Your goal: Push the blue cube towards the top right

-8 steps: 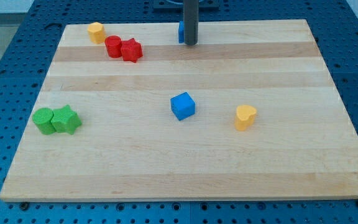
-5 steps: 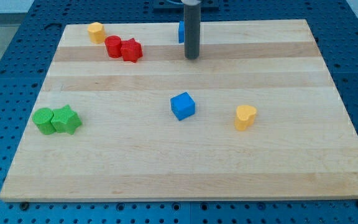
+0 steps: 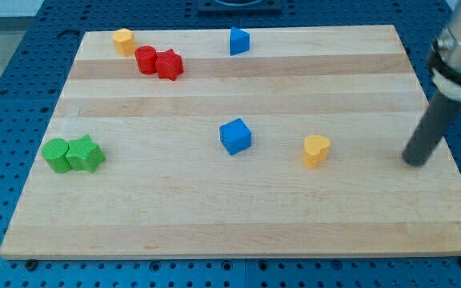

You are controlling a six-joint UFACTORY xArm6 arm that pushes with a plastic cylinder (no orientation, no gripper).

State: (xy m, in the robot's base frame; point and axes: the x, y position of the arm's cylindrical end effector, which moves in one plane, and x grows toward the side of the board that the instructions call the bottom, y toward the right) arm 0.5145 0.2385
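Note:
The blue cube (image 3: 235, 136) sits near the middle of the wooden board (image 3: 214, 216). My tip (image 3: 414, 162) rests on the board near its right edge, far to the right of the cube and right of the yellow block (image 3: 316, 150). It touches no block.
A second blue block (image 3: 238, 41) lies at the view's top centre. A yellow block (image 3: 123, 40) sits at top left, with a red cylinder (image 3: 146, 59) and a red star (image 3: 169, 64) beside it. A green cylinder (image 3: 56, 154) and a green star (image 3: 85, 154) lie at the left.
My rod has swung from the top centre, beside the upper blue block, to the board's right edge. No block has moved.

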